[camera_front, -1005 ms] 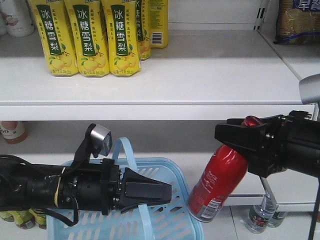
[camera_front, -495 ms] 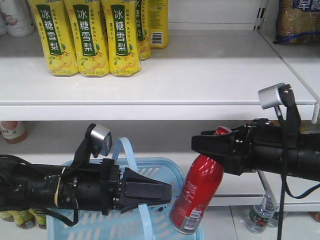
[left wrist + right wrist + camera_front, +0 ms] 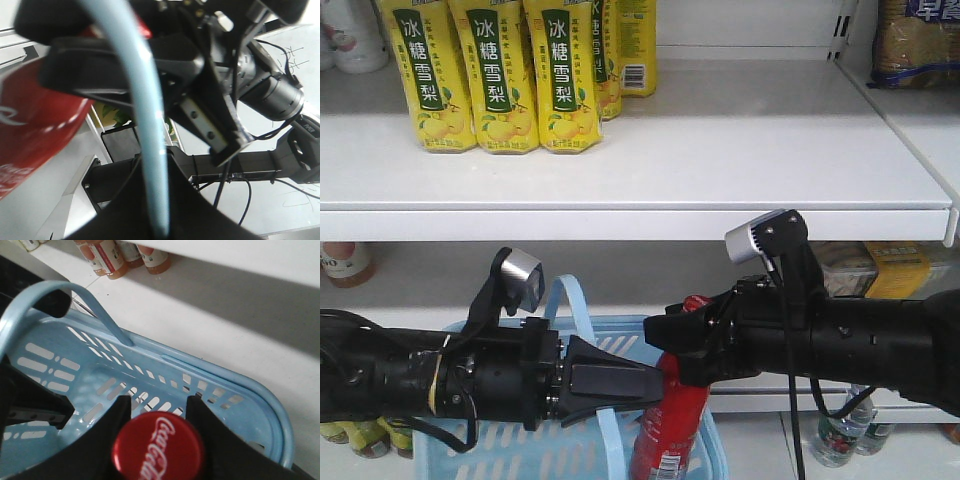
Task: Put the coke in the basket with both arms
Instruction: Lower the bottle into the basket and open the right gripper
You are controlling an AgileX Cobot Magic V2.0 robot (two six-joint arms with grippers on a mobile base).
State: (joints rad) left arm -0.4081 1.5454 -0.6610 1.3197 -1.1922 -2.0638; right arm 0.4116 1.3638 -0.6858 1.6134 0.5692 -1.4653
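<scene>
In the front view, a white shelf [image 3: 720,150] carries three yellow bottles [image 3: 495,75] in its front row, with at least one more behind them. Below it the two arms meet over the one pale blue basket [image 3: 500,445]. The left pincer [image 3: 655,380] is pressed together on the basket's strap handle [image 3: 572,300], which arches up above it. The right pincer [image 3: 665,335] pinches the single coke [image 3: 665,430] at its neck. The bottle hangs tilted, its red cap [image 3: 697,302] showing just above the jaws and its lower end down at the basket's right end. Two water bottles [image 3: 840,432] stand at the lower right. In the left wrist view, the strap handle [image 3: 146,125] runs down into the left pincer [image 3: 162,225], with the coke [image 3: 35,135] red and blurred close on the left and the right arm [image 3: 260,85] behind. In the right wrist view, the right pincer [image 3: 157,407] grips either side of the coke [image 3: 157,450] below its cap, and the basket [image 3: 240,390] lies directly beneath. At least three orange-filled bottles [image 3: 107,255] stand beyond it.
</scene>
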